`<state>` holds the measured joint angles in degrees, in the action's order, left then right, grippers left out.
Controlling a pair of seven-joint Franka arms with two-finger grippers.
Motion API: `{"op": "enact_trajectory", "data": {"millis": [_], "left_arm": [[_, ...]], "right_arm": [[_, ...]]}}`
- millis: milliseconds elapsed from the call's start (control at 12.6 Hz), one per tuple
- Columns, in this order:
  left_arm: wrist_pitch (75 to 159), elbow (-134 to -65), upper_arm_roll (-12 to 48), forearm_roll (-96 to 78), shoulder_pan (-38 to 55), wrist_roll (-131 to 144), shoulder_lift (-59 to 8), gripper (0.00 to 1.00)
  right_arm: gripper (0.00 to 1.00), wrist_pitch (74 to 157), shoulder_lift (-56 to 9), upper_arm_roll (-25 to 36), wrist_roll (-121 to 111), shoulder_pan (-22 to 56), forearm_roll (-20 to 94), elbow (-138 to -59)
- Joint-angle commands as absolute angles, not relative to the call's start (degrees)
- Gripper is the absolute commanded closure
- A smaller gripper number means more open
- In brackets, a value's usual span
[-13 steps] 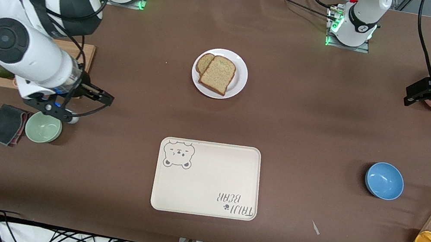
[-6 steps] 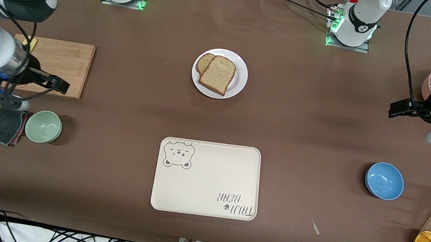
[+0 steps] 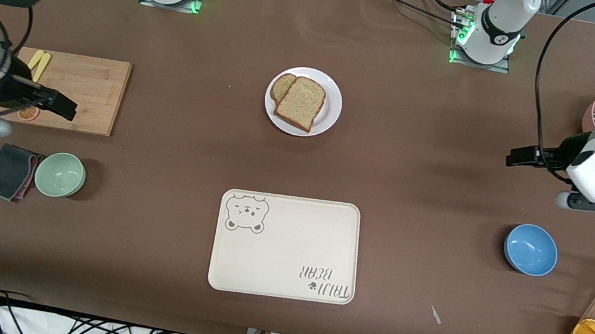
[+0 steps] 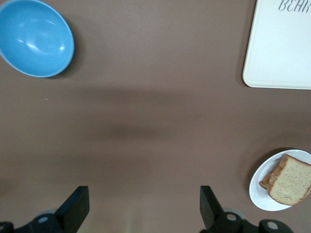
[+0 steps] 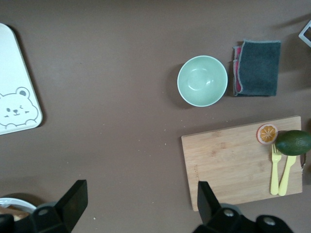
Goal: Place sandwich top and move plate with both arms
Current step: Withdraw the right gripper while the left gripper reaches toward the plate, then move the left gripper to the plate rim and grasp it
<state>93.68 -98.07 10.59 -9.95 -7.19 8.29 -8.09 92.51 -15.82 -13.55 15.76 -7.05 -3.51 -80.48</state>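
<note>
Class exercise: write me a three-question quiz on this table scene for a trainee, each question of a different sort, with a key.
1. True or false: the sandwich top lies on the plate.
2. Which is nearer the front camera: (a) plate, (b) tray?
3. Fill in: the left gripper and right gripper are both ____.

Key: 1 true. 2 b. 3 open; the left is over bare table toward its own end, the right is over the table by the cutting board.
</note>
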Motion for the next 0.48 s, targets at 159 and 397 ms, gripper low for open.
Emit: {"op": "enact_trajectory", "data": {"millis": [159,397], "left_arm": [[98.87,-109.05,10.46,-19.76,-7.29,-0.51,-5.02,0.00],[105.89,-116.96,10.46,-26.60,-6.60,-5.27,-3.43,0.05]], "right_arm": [[0.00,92.46,-9.59,-9.59,7.49,-7.38,-1.23,-85.16],[0.01,94.04,-7.47,-7.91,4.13,-7.12,-2.11,-87.98]]}}
